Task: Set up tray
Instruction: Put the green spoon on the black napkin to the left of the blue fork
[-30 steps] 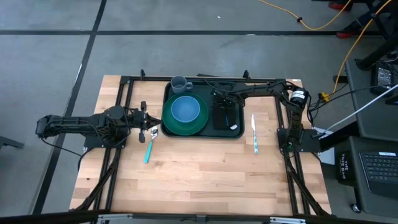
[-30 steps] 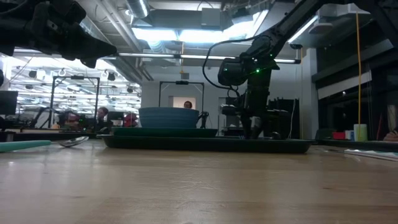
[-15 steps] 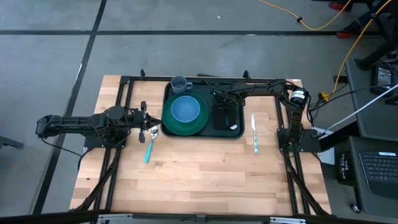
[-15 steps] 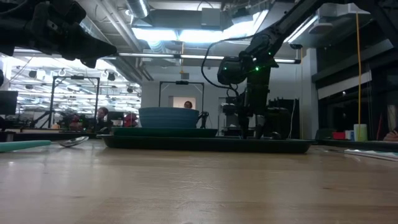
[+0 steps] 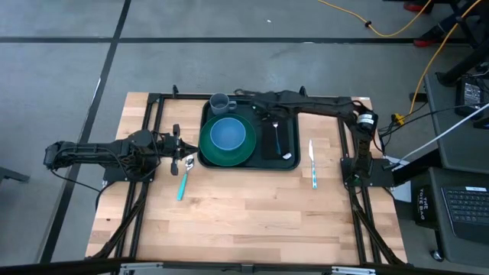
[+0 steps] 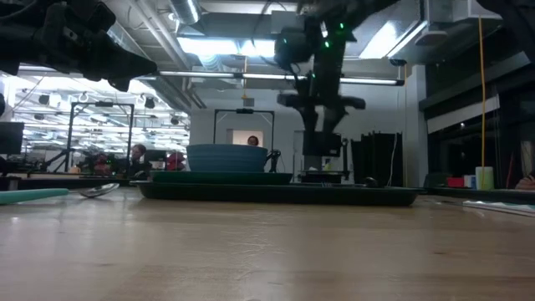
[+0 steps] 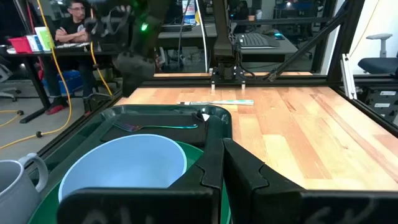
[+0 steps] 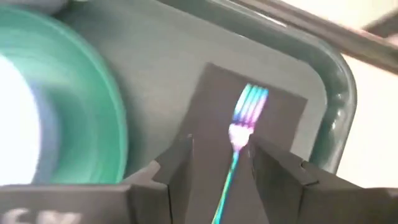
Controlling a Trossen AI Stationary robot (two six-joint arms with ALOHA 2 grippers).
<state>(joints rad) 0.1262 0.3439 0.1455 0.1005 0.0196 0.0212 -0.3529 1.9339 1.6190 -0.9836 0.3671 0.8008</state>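
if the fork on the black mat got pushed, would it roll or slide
The fork looks thin and lies flat on the black mat, so it would probably slide rather than roll. Its glossy finish suggests a slippery pinch. Being so low, it is likely hard to get fingers under.

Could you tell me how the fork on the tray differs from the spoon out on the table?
The fork lies on a black mat inside the tray; the spoon lies on bare wood left of it. The fork sits below the open right gripper; the spoon lies beside the shut left gripper. Both have teal handles.
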